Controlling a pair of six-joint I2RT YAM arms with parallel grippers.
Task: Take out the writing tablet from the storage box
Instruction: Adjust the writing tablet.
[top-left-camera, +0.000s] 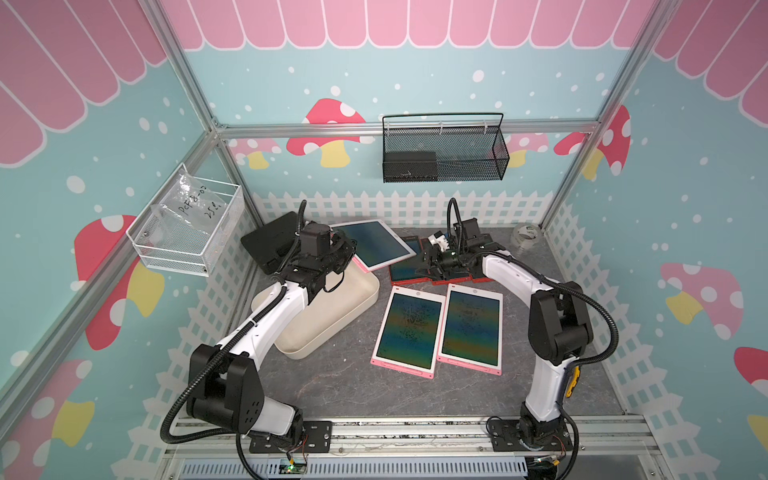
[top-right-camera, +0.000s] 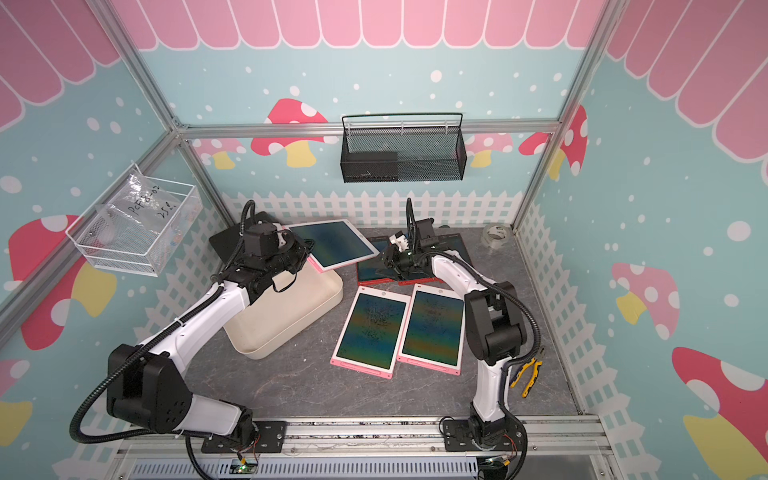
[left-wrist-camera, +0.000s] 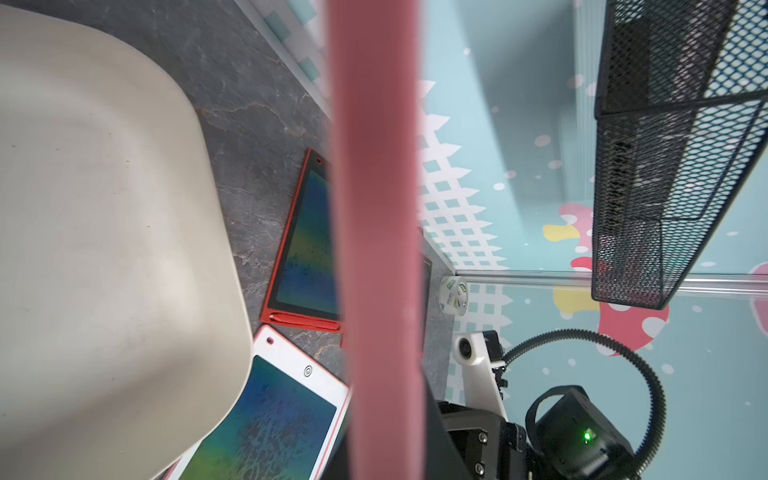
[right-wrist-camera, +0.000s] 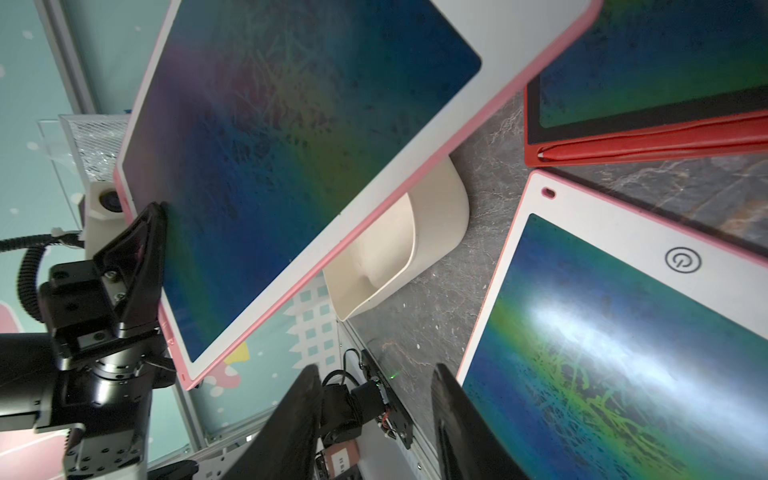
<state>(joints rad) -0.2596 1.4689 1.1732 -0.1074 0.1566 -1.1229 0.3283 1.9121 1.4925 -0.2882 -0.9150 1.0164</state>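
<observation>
My left gripper (top-left-camera: 353, 255) is shut on one edge of a pink-framed writing tablet (top-left-camera: 376, 243) and holds it tilted in the air over the far end of the cream-white storage box (top-left-camera: 340, 307). In the left wrist view the tablet's pink edge (left-wrist-camera: 374, 208) runs through the jaws, with the box (left-wrist-camera: 104, 208) beside it. My right gripper (top-left-camera: 428, 259) hovers over the red tablets at the back, open and holding nothing. The right wrist view shows its gripper (right-wrist-camera: 376, 370), the held tablet (right-wrist-camera: 291, 145), the left gripper's fingers (right-wrist-camera: 141, 249) on it, and the box (right-wrist-camera: 399, 249) below.
Two pink tablets (top-left-camera: 409, 328) (top-left-camera: 471, 330) lie side by side right of the box. Red tablets (top-left-camera: 409, 270) lie behind them under my right arm. A black case (top-left-camera: 270, 237) sits back left and a tape roll (top-left-camera: 525, 237) back right. Wire baskets (top-left-camera: 444, 153) (top-left-camera: 187, 232) hang on the walls.
</observation>
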